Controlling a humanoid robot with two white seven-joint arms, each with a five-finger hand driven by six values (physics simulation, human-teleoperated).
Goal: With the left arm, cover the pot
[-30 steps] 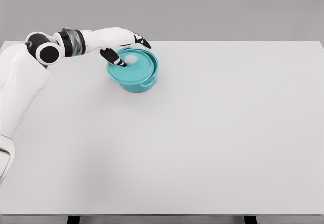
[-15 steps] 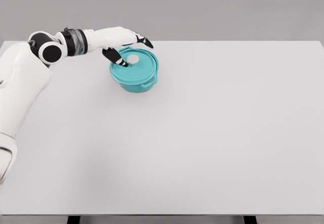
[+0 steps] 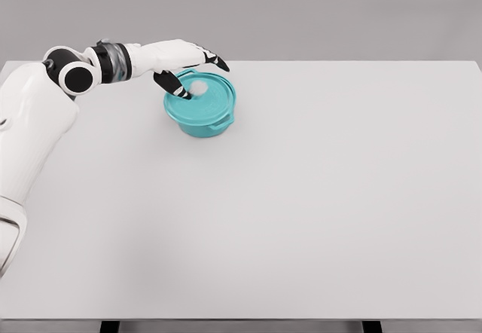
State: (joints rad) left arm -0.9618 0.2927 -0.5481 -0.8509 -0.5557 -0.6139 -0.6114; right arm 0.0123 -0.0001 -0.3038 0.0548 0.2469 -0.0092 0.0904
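A teal pot (image 3: 202,127) stands on the white table (image 3: 316,197) at the back left. Its teal lid (image 3: 211,98) lies on top of it, and the white knob (image 3: 199,87) shows in the middle. My left hand (image 3: 197,77) reaches in from the left over the lid. The thumb comes down beside the knob and the black-tipped fingers arch over its far side, so the hand is open over the lid. The right arm is out of view.
My left arm's white upper segments fill the left edge of the view. The table's far edge runs just behind the pot.
The left hand and the lid have shifted slightly to the right. The lid sat off-centre to the left before and now sits squarely over the pot.
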